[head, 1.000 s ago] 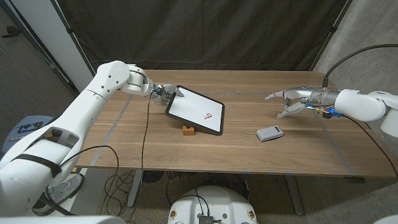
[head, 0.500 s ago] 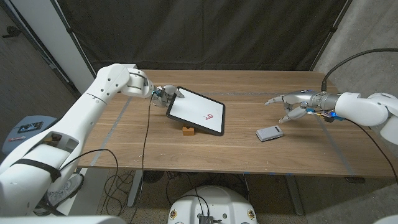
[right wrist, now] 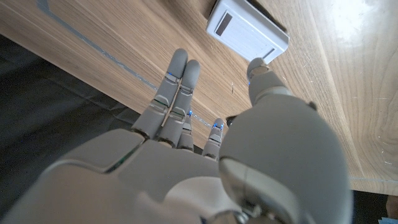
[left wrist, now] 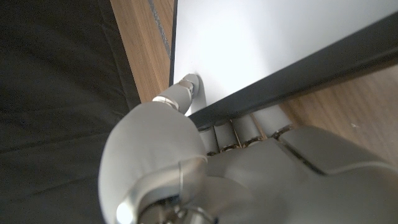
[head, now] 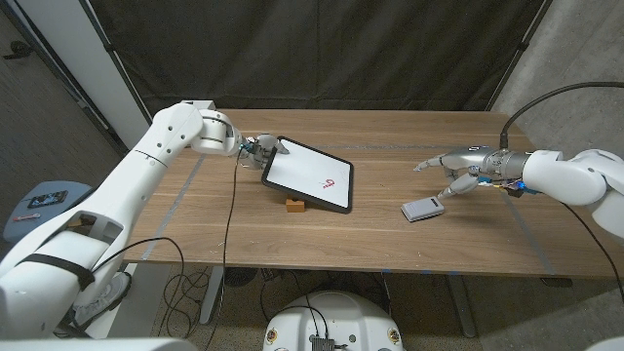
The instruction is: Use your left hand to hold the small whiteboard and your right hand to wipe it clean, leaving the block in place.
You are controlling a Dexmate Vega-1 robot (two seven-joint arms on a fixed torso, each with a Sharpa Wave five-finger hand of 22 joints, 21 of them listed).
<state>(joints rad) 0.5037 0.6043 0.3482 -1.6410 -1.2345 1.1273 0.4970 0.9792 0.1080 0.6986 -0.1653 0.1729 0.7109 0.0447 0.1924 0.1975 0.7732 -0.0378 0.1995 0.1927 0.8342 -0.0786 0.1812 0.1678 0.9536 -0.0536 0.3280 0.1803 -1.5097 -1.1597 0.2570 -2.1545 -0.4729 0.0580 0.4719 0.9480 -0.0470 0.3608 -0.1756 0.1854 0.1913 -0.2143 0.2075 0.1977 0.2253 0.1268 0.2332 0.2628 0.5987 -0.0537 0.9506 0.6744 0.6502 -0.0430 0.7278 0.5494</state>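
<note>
R hand (head: 456,172) dropped toward eraser (head: 422,209), fingers spread, empty; L hand (head: 259,146) grips whiteboard (head: 307,173) edge.

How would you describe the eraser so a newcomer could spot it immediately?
On the wooden table, look toward the robot's right side, just under the open right hand. The eraser is the small flat pale-grey rectangle lying alone, unlike the larger propped whiteboard.
</note>
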